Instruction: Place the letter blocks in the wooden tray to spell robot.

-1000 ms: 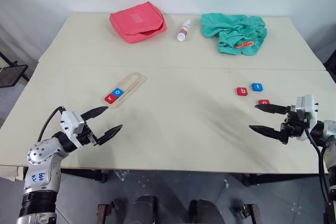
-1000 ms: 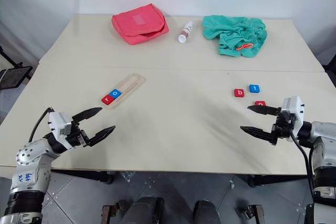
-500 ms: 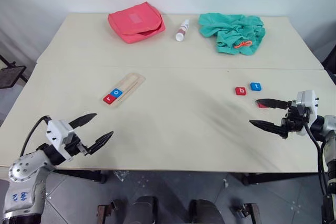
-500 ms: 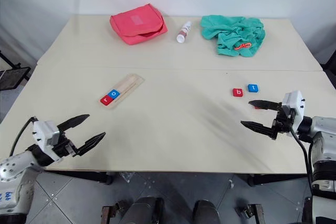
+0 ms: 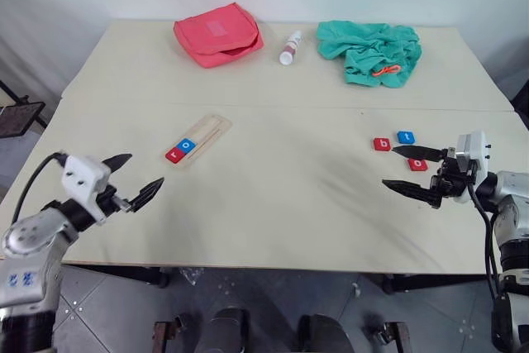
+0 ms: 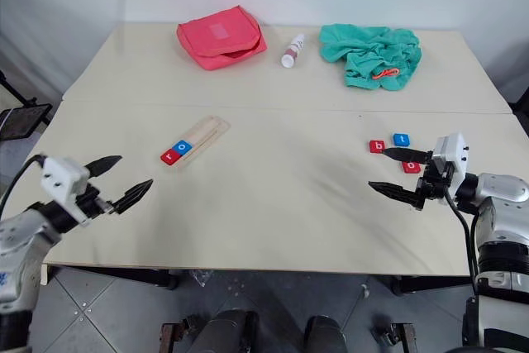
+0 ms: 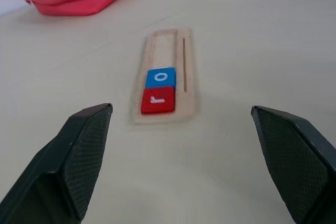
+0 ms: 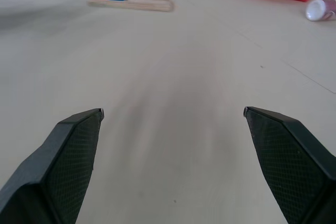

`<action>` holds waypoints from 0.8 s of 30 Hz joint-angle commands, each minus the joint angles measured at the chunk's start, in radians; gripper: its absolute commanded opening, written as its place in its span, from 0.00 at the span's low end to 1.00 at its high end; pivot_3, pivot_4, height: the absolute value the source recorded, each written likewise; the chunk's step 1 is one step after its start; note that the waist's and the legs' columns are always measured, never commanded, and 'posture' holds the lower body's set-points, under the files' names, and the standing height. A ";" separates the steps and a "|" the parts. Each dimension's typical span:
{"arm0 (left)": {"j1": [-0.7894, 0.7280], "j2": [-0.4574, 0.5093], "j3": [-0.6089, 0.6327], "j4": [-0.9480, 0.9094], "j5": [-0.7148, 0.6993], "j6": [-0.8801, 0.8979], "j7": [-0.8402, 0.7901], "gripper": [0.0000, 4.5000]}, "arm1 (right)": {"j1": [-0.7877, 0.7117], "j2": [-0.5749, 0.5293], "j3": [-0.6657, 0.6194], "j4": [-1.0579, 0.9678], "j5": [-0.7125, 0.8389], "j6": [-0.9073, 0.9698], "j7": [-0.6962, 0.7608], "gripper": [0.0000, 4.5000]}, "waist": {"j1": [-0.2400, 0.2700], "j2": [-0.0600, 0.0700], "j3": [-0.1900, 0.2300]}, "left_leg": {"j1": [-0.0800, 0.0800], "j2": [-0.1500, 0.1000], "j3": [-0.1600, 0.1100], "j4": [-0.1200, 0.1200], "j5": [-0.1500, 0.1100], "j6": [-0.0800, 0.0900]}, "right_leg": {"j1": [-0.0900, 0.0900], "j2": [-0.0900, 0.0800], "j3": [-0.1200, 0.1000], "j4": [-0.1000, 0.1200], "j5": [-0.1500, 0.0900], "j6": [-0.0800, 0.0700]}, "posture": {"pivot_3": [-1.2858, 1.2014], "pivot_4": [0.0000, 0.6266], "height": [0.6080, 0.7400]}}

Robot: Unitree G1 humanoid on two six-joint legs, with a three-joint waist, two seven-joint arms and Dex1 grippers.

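The wooden tray (image 5: 201, 138) lies slantwise left of the table's centre. At its near end it holds a red block "r" (image 7: 157, 100) and a blue block "o" (image 7: 160, 77). My left gripper (image 5: 142, 173) hangs open near the table's front left, short of the tray and pointing at it. Three loose letter blocks lie at the right: a red "b" (image 5: 381, 144), a blue "t" (image 5: 405, 136) and another red one (image 5: 417, 164). My right gripper (image 5: 390, 166) is open and empty beside them, its upper finger just past that red block.
At the back of the table lie a red zip pouch (image 5: 217, 34), a small white bottle (image 5: 289, 47) on its side and a crumpled teal cloth (image 5: 370, 51). A seam (image 5: 273, 107) crosses the tabletop. A broad bare stretch separates the tray from the loose blocks.
My left gripper has swung outward to the left and risen, now aimed at the tray. The right gripper has edged left and up beside the loose blocks. Both stayed open.
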 commanded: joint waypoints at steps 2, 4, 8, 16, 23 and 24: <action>-0.136 0.026 -0.077 0.093 0.042 0.071 -0.007 1.00 | 0.041 0.000 -0.019 -0.126 0.048 0.022 0.002 0.99 | 0.001 0.000 0.000 | 0.000 0.000 -0.001 0.000 0.000 0.000 | 0.000 0.000 -0.001 0.001 0.000 0.000 | 0.52 0.24 1.00; -0.194 0.032 -0.112 0.141 0.069 0.092 -0.011 1.00 | 0.068 0.002 -0.025 -0.171 0.058 0.033 -0.008 0.99 | 0.000 0.000 0.000 | 0.000 0.000 -0.001 0.000 0.000 0.000 | -0.001 0.000 -0.001 0.001 0.000 0.000 | 0.52 0.24 1.00; -0.344 0.023 -0.195 0.290 0.134 0.080 -0.026 1.00 | 0.112 0.005 -0.034 -0.235 0.072 0.052 -0.033 0.99 | 0.001 0.000 0.000 | 0.000 0.000 0.000 0.000 0.000 0.000 | -0.001 0.000 -0.001 0.001 0.000 0.000 | 0.52 0.24 1.00; -0.507 0.006 -0.284 0.512 0.215 0.037 -0.063 1.00 | 0.191 -0.002 -0.053 -0.308 0.089 0.067 -0.071 0.99 | 0.000 -0.001 0.000 | 0.000 -0.001 0.000 0.000 0.000 0.000 | -0.001 0.000 -0.001 0.002 0.000 0.000 | 0.52 0.24 1.00; -0.640 -0.027 -0.341 0.676 0.261 0.024 -0.116 1.00 | 0.233 -0.010 -0.066 -0.348 0.106 0.075 -0.103 0.99 | 0.002 -0.001 0.001 | 0.000 -0.001 0.001 0.001 0.000 0.000 | -0.001 0.000 -0.001 0.003 0.000 0.000 | 0.52 0.24 1.00; -0.649 -0.028 -0.347 0.686 0.265 0.037 -0.124 1.00 | 0.237 -0.012 -0.067 -0.351 0.107 0.075 -0.106 0.99 | 0.001 -0.002 0.001 | -0.001 -0.001 0.001 0.001 0.000 0.000 | -0.001 0.000 -0.001 0.003 0.000 0.000 | 0.52 0.24 1.00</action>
